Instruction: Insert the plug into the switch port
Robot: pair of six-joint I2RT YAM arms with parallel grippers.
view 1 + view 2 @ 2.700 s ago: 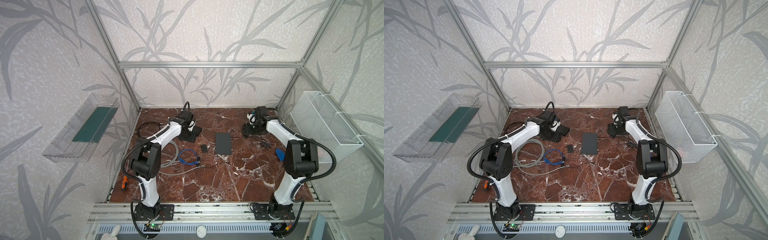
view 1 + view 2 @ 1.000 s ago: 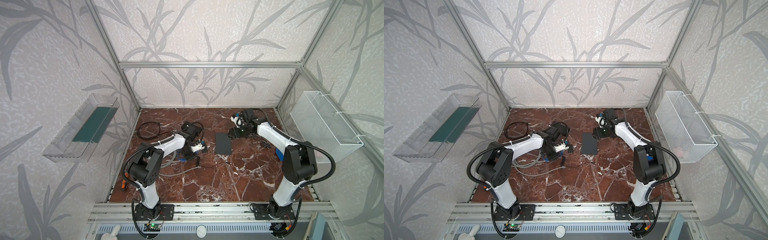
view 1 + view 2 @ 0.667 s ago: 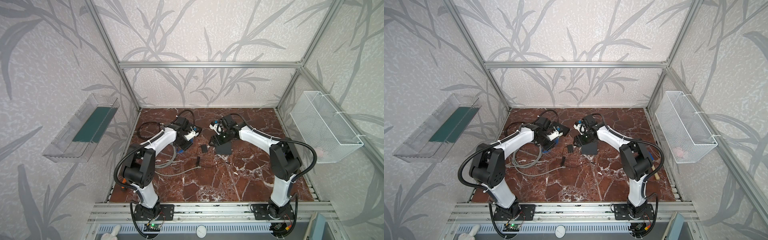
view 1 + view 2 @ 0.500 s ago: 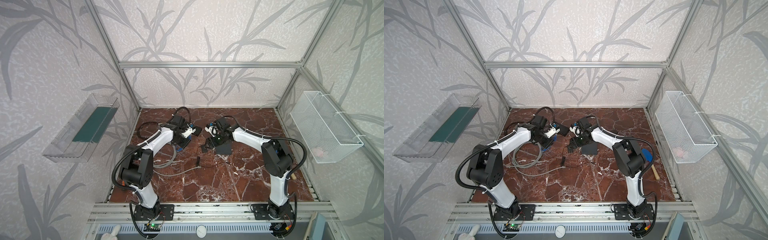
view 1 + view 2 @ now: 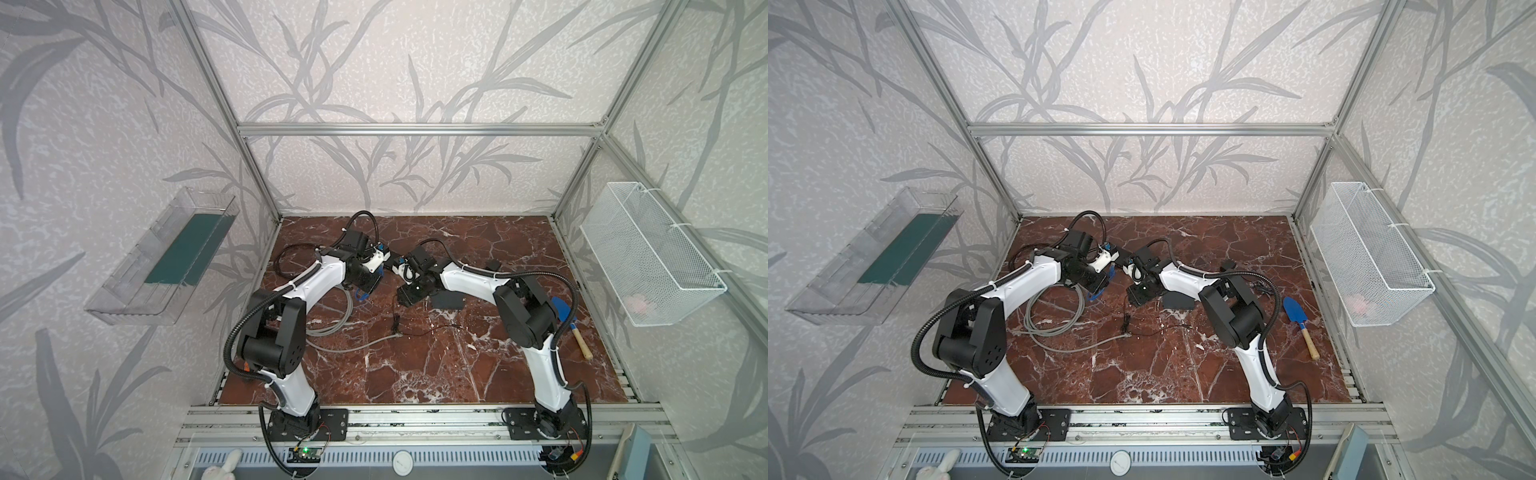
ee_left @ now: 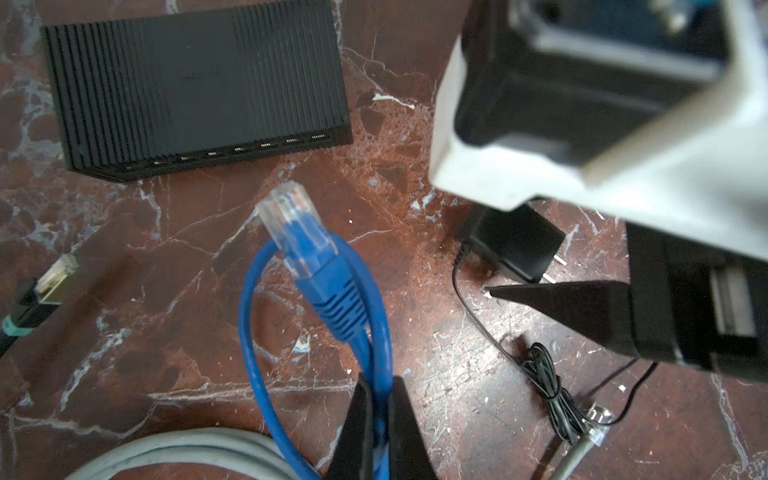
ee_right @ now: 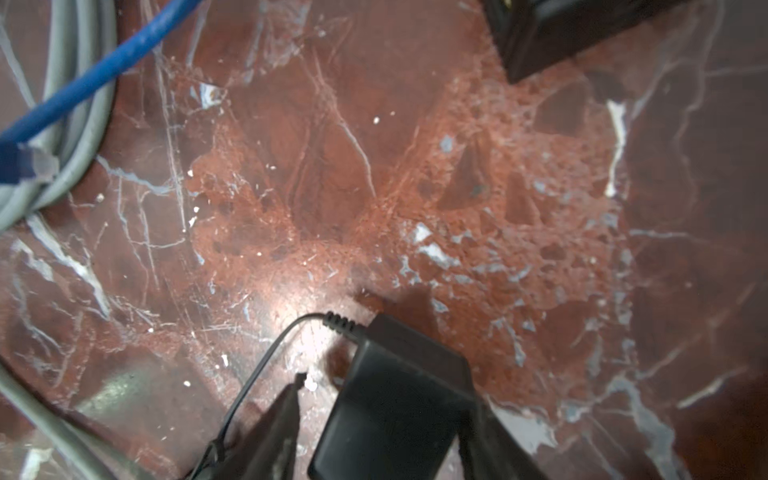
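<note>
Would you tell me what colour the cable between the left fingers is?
Blue cable, with a clear plug; best in the left wrist view.

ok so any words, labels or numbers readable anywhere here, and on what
None can be read.
Ribbed black switch: pale marks along its port edge, too blurred to read.
Black power adapter: no label shows.
Round white dial on the front rail: too small to read.
</note>
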